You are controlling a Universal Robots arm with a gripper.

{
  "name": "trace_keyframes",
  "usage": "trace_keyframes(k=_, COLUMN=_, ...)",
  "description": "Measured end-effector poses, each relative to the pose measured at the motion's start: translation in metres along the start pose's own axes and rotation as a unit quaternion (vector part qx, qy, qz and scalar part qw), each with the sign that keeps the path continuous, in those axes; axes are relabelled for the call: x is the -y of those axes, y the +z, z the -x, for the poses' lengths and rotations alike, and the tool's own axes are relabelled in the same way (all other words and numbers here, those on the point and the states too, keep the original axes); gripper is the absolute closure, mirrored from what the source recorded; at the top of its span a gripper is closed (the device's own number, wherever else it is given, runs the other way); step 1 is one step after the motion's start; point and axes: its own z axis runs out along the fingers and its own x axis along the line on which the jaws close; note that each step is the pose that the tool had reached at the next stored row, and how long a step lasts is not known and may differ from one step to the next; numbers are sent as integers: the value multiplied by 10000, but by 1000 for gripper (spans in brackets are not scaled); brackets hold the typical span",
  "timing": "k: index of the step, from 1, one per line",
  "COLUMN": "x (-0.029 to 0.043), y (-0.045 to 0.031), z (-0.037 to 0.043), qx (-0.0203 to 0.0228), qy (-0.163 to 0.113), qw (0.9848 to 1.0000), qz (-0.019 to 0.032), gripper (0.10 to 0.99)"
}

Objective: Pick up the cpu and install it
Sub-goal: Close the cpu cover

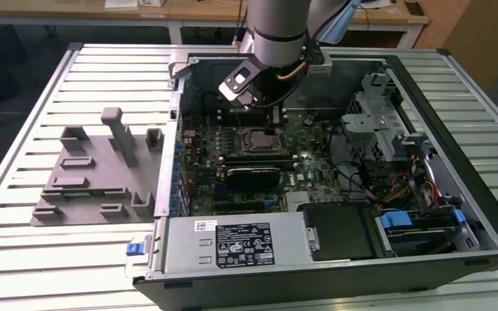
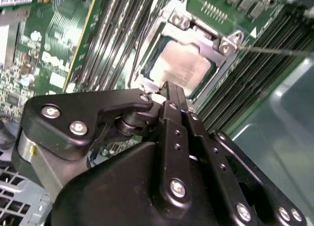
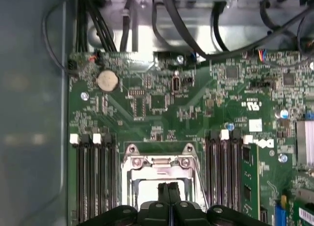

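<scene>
The cpu (image 2: 182,68) lies flat in the motherboard socket, its pale silver top showing inside the metal retention frame (image 2: 223,45). It also appears as a pale square (image 3: 149,192) in the first wrist view. My gripper (image 2: 169,90) hangs just above the near edge of the chip with its two black fingers pressed together and nothing between them. In the exterior view the gripper (image 1: 275,122) reaches down into the open computer case, right over the socket (image 1: 258,139).
Memory slots (image 3: 93,177) flank the socket on both sides. A long black module (image 1: 253,173) sits just below the socket. Cables and a drive cage (image 1: 379,123) crowd the exterior view's right. The grey plastic fixture (image 1: 93,175) stands outside the case on the slatted table.
</scene>
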Motion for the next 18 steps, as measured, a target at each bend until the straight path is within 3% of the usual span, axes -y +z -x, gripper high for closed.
trace_keyframes(k=5, x=117, y=17, z=10, qx=1, qy=18, qw=10000, qz=0, gripper=980)
trace_keyframes(k=10, x=121, y=16, z=11, qx=1, qy=10, qw=10000, qz=-1, gripper=980)
trace_keyframes(k=14, x=121, y=17, z=10, qx=-7, qy=-278, qw=9996, qz=2, gripper=980)
trace_keyframes(k=18, x=121, y=20, z=10, qx=-19, qy=-646, qw=9979, qz=5, gripper=980)
